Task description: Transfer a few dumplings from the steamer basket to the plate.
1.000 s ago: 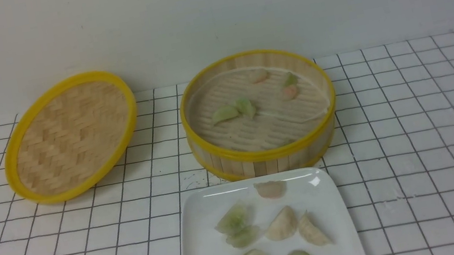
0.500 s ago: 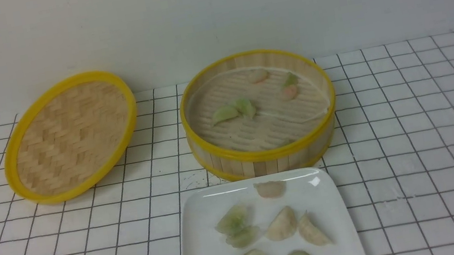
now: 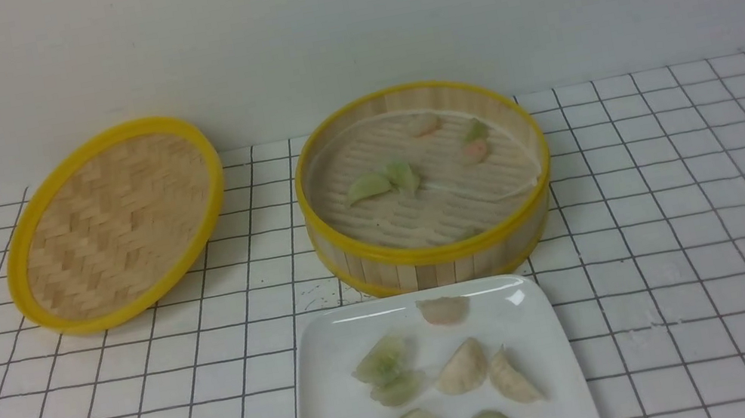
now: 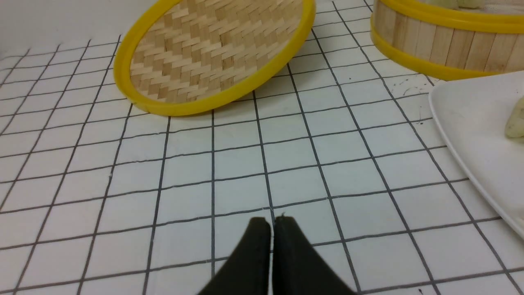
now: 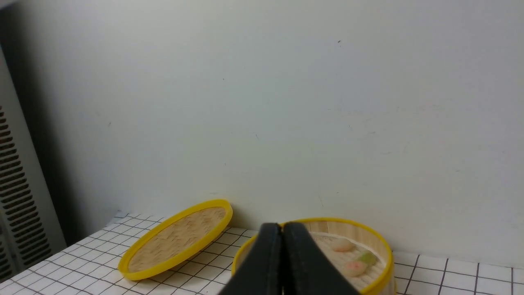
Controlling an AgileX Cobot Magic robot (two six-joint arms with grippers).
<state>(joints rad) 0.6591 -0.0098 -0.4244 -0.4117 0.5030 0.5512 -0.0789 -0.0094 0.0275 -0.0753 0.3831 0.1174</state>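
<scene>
You have the steamer basket standing toward the back of the white tiled table, close to the wall. Five dumplings lie on its slatted floor: two pale green ones touching near the middle, a pinkish one at the far side, and a green and a pink one together on the right. Just in front of the basket, nearer to you, sits the white square plate, right up against the basket. It carries several more dumplings, green and cream-white, spread loosely over it, with one at the far rim and one cut off by the bottom edge of the front view.

To the left of the basket, the woven lid rests tilted, its far edge raised toward the wall.

Your left gripper hangs low over bare tiles, between the lid and the plate and well apart from both; its two black fingers are pressed together with nothing between them. Your right gripper is raised high, facing the wall, and its fingers are likewise closed together and empty.

You will find no brand, label or writing that can be read anywhere; only faint dark scuffs mark the tiles near the basket's base.
</scene>
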